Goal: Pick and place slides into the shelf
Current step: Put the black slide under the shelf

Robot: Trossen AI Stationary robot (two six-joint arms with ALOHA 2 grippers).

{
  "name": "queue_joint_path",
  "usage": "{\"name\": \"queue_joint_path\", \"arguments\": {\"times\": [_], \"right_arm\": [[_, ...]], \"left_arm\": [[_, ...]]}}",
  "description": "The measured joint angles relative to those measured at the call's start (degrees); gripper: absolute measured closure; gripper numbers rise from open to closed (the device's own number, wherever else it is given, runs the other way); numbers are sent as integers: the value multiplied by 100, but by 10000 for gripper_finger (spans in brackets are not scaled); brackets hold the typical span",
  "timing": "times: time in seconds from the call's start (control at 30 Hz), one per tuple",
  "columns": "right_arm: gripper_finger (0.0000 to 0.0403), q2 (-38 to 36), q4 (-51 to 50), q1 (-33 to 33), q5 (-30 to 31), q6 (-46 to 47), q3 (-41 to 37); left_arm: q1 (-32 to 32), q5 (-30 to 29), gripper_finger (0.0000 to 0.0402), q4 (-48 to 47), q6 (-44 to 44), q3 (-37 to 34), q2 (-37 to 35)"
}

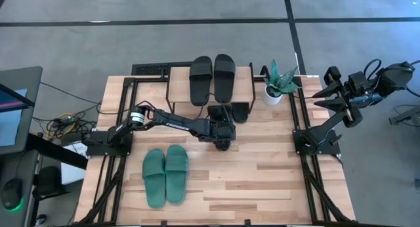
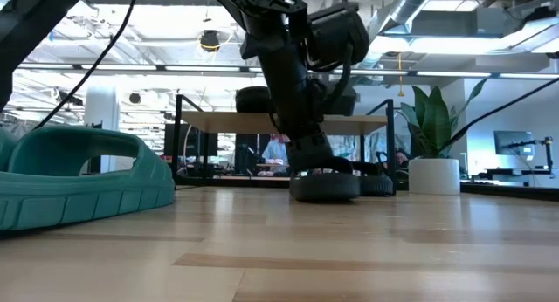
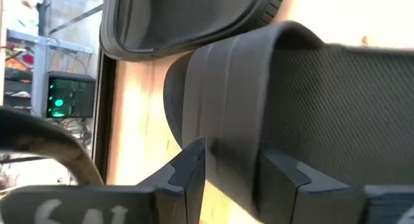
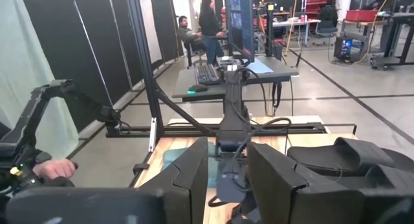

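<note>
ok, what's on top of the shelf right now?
One black pair of slides lies side by side on the shelf plank top. Below it, partly covered by the left gripper, more black slides show.

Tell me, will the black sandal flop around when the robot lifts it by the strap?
Probably a little: the left gripper's part-open fingers are around only the strap of the black sandal, so the sole may sag. It looks like rubber, likely light and not slippery.

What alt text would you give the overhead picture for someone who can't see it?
The left gripper reaches for a black slide at mid-table, in front of the shelf carrying a black pair. A green pair lies nearer the front; the right arm waits off the table's edge.
</note>
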Motion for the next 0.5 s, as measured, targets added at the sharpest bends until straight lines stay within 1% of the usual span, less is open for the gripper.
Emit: {"name": "queue_joint_path", "arguments": {"times": [0.13, 0.5], "right_arm": [[305, 0, 0, 1, 0, 54, 2], [305, 0, -4, 1, 0, 46, 2]], "left_arm": [[113, 143, 297, 105, 118, 0, 0], [114, 142, 297, 233, -199, 0, 0]]}}
